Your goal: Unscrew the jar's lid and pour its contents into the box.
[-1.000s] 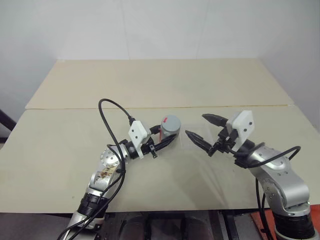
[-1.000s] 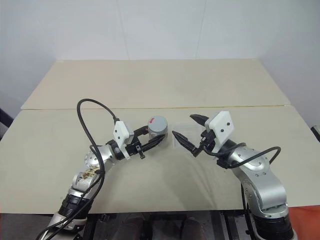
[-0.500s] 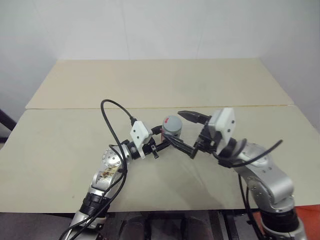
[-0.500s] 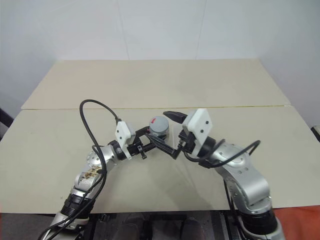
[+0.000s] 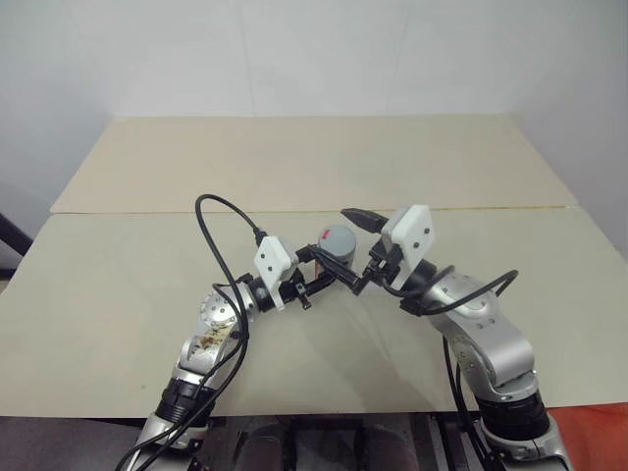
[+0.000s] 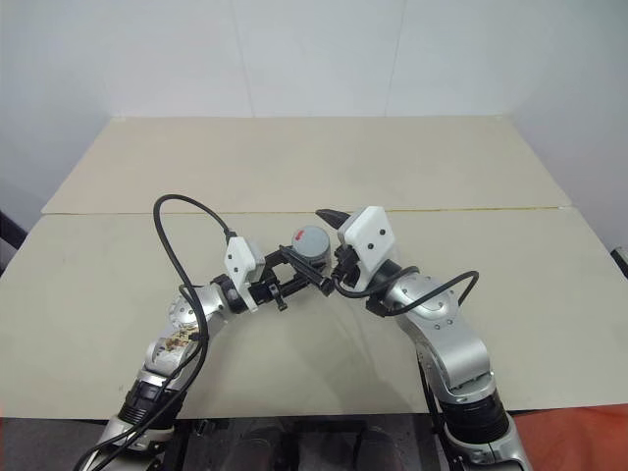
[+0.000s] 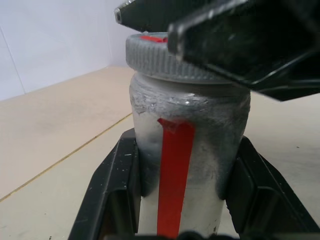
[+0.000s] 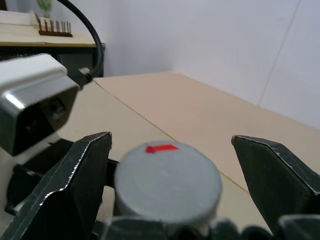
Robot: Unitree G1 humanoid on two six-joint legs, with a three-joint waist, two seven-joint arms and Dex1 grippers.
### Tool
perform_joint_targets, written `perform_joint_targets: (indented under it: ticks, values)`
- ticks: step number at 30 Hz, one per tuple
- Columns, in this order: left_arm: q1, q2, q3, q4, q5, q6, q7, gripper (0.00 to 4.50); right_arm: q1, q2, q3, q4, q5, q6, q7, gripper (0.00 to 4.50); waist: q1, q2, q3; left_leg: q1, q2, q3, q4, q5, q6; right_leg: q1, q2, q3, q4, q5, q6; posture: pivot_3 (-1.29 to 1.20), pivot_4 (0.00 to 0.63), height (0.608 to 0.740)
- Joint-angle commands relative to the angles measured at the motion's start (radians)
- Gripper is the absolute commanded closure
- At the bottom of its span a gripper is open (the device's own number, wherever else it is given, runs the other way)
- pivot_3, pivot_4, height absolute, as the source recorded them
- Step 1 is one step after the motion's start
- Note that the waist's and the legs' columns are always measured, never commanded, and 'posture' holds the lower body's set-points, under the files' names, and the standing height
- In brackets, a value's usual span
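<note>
A silver-grey jar (image 5: 336, 251) with a red stripe (image 7: 172, 175) stands upright just above the table's middle. My left gripper (image 5: 328, 269) is shut on its body, one finger (image 7: 112, 190) on each side. The grey lid (image 8: 167, 175) with a small red mark sits on the jar. My right gripper (image 8: 170, 142) is open and level with the lid, a black finger (image 8: 80, 185) on either side of it and close to its rim. The contents are hidden inside the jar. The box is hidden.
The beige table (image 5: 118, 294) is made of two boards with a seam (image 5: 147, 212) across it behind the jar. A black cable (image 5: 211, 235) loops up from my left wrist. A white wall stands behind the far edge.
My right gripper has swung left from beside the jar, and its open fingers now straddle the lid. The left gripper and the jar have stayed put.
</note>
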State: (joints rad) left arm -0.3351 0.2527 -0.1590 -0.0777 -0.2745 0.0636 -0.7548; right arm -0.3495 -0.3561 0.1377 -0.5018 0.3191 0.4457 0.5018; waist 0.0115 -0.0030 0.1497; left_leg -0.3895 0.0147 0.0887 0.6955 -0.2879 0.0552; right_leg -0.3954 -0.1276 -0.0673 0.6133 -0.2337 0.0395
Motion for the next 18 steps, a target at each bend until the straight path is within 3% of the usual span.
perform_joint_targets:
  ticks: [1,18]
  values:
    - [0.002,-0.004,0.002,-0.038,-0.002,-0.021,0.006,2.64,0.030,-0.024,-0.046,-0.041,0.009,-0.025,0.012,0.02,0.000,0.000,0.000,0.000,0.000,0.000,0.000,0.000,0.000,0.000,0.000,0.000,0.000,0.000,0.000,0.00,0.150,0.740]
    - [-0.005,0.006,0.008,-0.014,-0.003,-0.027,-0.012,2.64,0.109,-0.085,-0.129,-0.064,0.032,-0.035,0.033,0.02,0.000,0.000,0.000,0.000,0.000,0.000,0.000,0.000,0.000,0.000,0.000,0.000,0.000,0.000,0.000,0.00,0.150,0.740]
